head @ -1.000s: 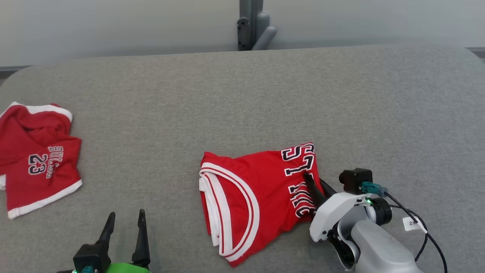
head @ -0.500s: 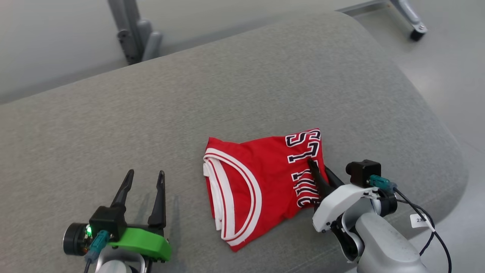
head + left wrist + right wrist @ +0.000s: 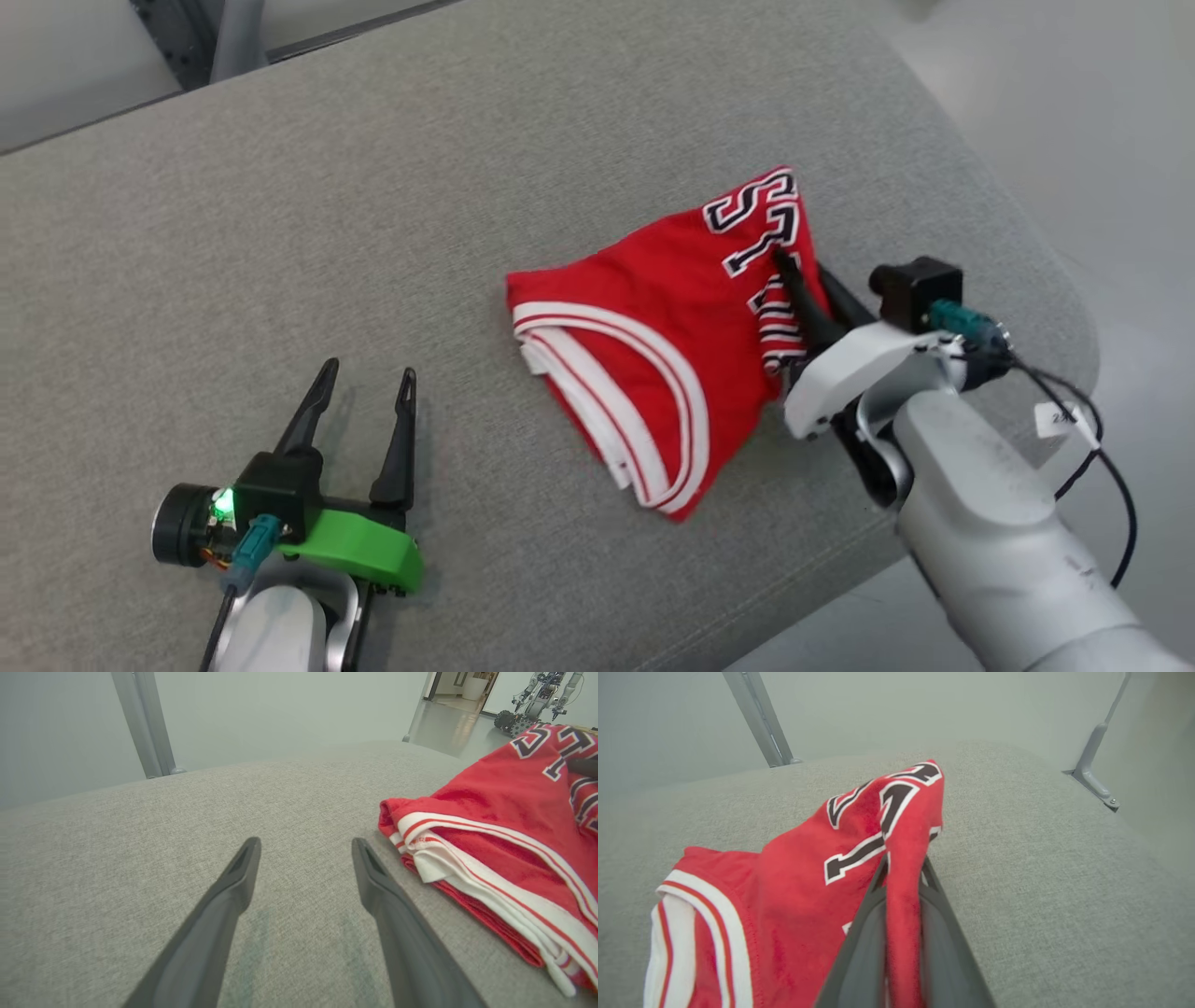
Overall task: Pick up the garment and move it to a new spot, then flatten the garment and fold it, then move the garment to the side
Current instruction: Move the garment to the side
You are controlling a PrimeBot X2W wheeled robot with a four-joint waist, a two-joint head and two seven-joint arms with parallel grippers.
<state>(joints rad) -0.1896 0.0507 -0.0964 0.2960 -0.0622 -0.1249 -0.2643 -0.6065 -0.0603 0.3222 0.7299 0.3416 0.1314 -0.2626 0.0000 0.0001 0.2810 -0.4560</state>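
Right pincer (image 3: 800,265) is clamped on the lettered edge of the folded red garment (image 3: 644,317) and has hauled it toward the right end of the worktop (image 3: 373,187). Left pincer (image 3: 369,371) gapes empty. Moving aside looks underway.

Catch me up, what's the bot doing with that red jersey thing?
The right gripper is shut on the lettered edge of the folded red garment, which lies on the grey padded table near its right-hand edge. The left gripper is open, over bare table to the garment's left, touching nothing.
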